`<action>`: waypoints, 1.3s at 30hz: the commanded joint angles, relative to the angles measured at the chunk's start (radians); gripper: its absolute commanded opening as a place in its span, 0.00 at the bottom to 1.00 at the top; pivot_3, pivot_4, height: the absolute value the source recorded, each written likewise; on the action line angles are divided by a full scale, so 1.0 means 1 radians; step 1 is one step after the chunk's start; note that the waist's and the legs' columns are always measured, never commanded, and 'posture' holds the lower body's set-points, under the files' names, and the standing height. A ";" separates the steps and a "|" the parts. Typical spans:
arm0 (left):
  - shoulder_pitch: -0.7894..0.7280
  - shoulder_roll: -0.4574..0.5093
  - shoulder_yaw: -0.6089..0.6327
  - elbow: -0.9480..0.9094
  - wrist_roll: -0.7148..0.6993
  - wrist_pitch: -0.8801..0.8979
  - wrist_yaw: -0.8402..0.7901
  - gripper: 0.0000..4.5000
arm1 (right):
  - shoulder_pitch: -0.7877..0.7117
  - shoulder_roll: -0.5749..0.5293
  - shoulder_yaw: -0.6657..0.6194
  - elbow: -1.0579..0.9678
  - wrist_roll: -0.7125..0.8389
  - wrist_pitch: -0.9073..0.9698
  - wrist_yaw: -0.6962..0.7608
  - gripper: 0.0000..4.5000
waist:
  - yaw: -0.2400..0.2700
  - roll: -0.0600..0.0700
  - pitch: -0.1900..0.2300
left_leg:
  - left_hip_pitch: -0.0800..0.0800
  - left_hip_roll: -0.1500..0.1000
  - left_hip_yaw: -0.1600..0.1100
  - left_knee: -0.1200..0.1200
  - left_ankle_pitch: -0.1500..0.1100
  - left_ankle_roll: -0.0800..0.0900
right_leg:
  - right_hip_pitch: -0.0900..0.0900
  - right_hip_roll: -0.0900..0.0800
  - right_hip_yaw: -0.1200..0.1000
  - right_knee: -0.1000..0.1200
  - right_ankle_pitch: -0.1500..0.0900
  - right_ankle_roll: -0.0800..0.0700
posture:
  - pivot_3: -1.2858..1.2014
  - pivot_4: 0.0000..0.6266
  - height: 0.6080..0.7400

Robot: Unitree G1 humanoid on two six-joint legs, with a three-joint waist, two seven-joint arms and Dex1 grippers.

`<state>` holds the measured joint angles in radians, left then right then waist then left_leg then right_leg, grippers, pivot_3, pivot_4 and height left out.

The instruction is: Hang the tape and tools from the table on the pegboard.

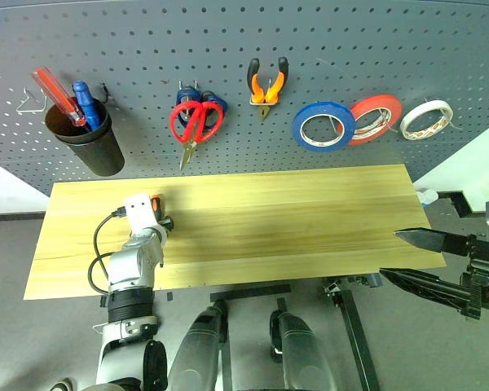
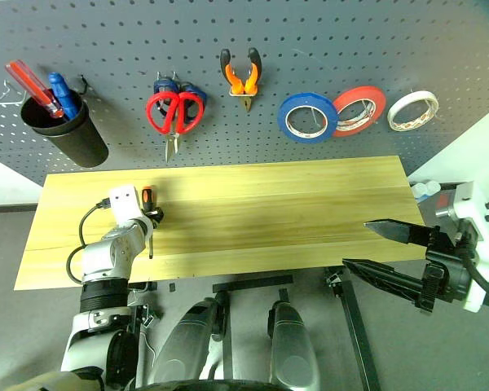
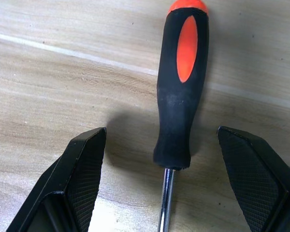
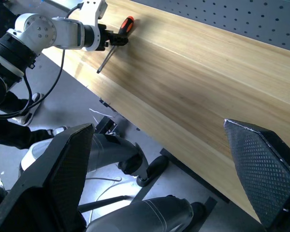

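A slim screwdriver (image 3: 181, 87) with a black-and-orange handle lies flat on the light wood table (image 1: 293, 220) near its left end. My left gripper (image 3: 162, 130) is open, one finger on each side of the handle, with a gap on both sides. My right gripper (image 1: 391, 253) is open and holds nothing, off the table's right front corner. On the dark grey pegboard (image 1: 310, 49) hang the red-handled scissors (image 1: 197, 120), the orange-and-black pliers (image 1: 266, 85) and the whitish tape (image 1: 426, 119).
A blue tape roll (image 1: 323, 125) and a red tape roll (image 1: 375, 118) hang beside the white one. A black cup (image 1: 90, 138) with a red and a blue tool hangs at the board's left. Blue handles (image 1: 187, 94) show behind the red scissors.
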<state>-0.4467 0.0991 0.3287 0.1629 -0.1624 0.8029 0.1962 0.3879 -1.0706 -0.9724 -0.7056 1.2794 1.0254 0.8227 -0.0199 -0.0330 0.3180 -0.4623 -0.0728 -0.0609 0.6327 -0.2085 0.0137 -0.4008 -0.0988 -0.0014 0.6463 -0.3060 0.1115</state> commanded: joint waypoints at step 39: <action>0.041 -0.013 -0.044 -0.064 -0.002 0.040 -0.050 0.11 | -0.013 0.040 -0.033 -0.037 0.025 -0.032 -0.045 1.00 | 0.002 -0.001 0.004 | 0.000 0.000 0.001 -0.001 0.000 0.000 | -0.001 0.000 0.000 0.000 0.000 0.000 | 0.43 0.55 1.00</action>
<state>-0.4235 0.0881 0.2959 0.1166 -0.1644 0.8328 0.1517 0.3755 -1.0410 -0.9592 -0.7236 1.2824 1.0120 0.7801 -0.0183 -0.0339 0.3216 -0.4628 -0.0728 -0.0604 0.6322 -0.2084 0.0135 -0.4018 -0.0988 -0.0016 0.6466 -0.3059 0.1118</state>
